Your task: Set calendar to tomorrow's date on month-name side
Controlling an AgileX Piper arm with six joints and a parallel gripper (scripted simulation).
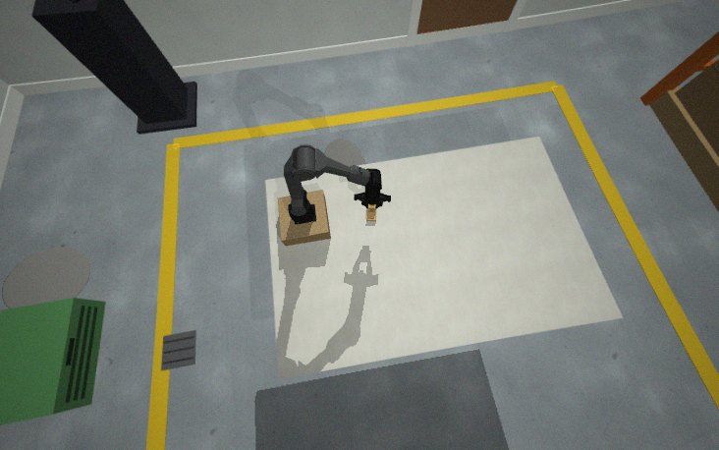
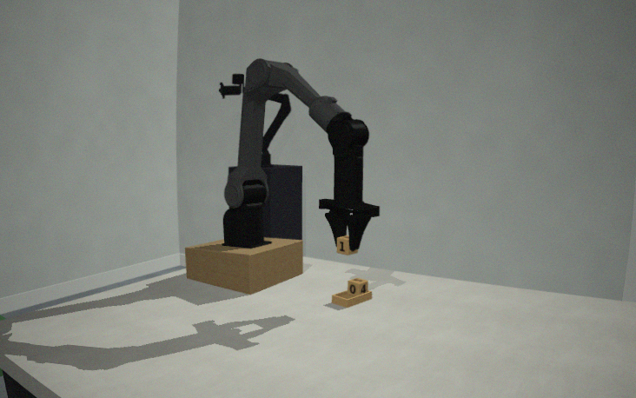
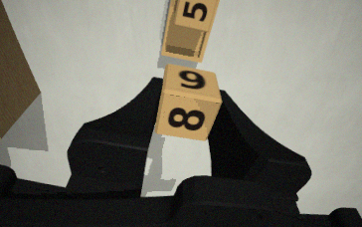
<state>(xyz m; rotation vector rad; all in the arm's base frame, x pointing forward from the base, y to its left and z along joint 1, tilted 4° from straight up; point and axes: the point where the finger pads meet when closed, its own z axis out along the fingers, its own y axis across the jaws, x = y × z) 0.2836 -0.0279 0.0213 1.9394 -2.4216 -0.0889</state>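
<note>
My gripper (image 2: 347, 244) is shut on a wooden number cube (image 2: 345, 244) and holds it in the air, well above the table. The held cube shows a 1 in the exterior view; in the wrist view (image 3: 188, 102) it shows a 9 and an 8. The small wooden tray (image 2: 351, 297) lies flat on the white table, below and a little in front of the gripper. The other cube (image 2: 357, 286) stands in the tray's right part and shows 0 and 4; the wrist view shows a 5 on its top (image 3: 199, 12). The tray's left part (image 3: 185, 44) is empty. I cannot read a month's name.
The arm's base stands on a wooden block (image 2: 243, 263) to the left of the tray. A dark cabinet (image 2: 283, 202) is behind the base. In the top view the gripper (image 1: 372, 200) hangs over the tray (image 1: 371, 214) near the table's left part.
</note>
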